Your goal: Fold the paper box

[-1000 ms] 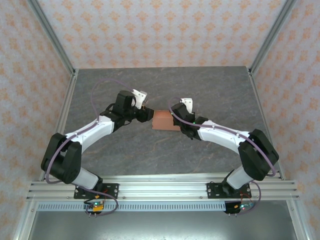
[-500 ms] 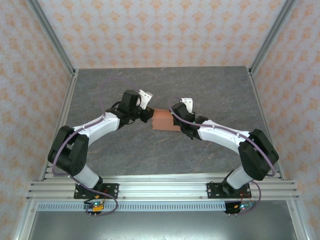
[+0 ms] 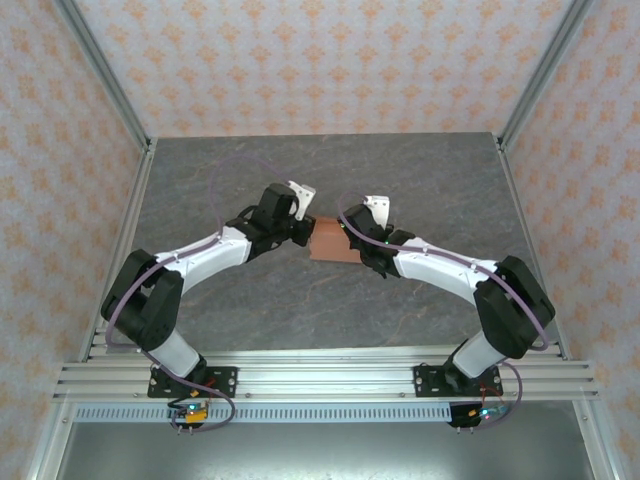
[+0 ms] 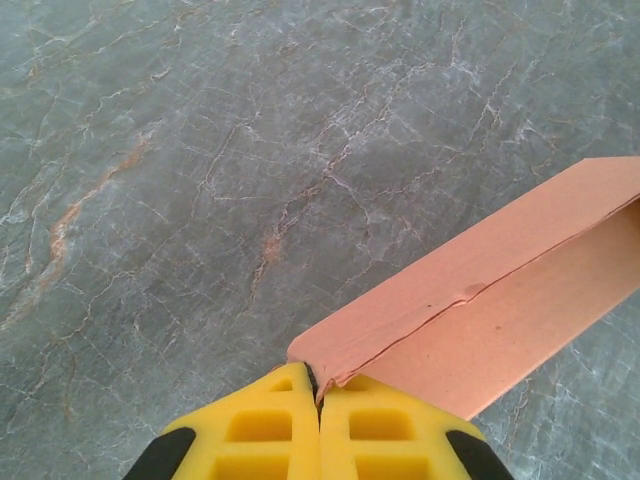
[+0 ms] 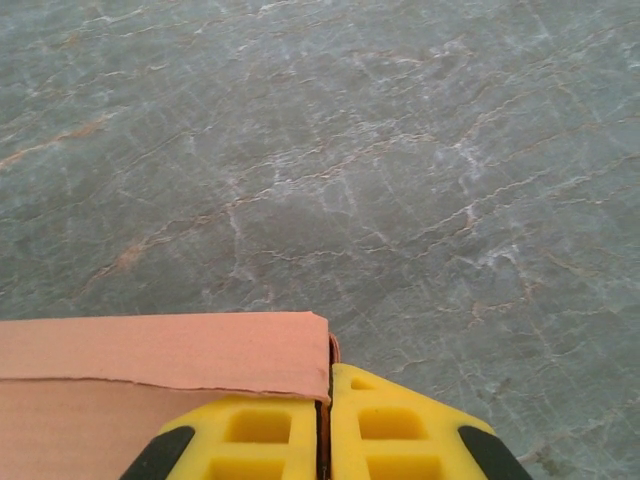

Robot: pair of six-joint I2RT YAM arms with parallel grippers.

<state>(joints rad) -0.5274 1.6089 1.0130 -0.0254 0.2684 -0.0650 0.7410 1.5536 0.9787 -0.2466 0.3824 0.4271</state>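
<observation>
1. Top view: I see the paper box [image 3: 332,241] near the middle of the desk [image 3: 430,180], between the left fingers [image 3: 302,229] and the right fingers [image 3: 353,241].
2. Left wrist: the left fingers are pressed together, pinching the box's corner edge.
3. Right wrist: the right fingers are pressed together, pinching the box's card wall at its corner.

Matt card paper box [image 4: 480,320] on smooth, stone-veined table [image 4: 200,150].

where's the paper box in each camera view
top external: paper box at picture centre.
left wrist: paper box lower right, corner pinched in left tool.
right wrist: paper box lower left, edge pinched in right tool.
shared landmark: grey marbled tabletop.
</observation>
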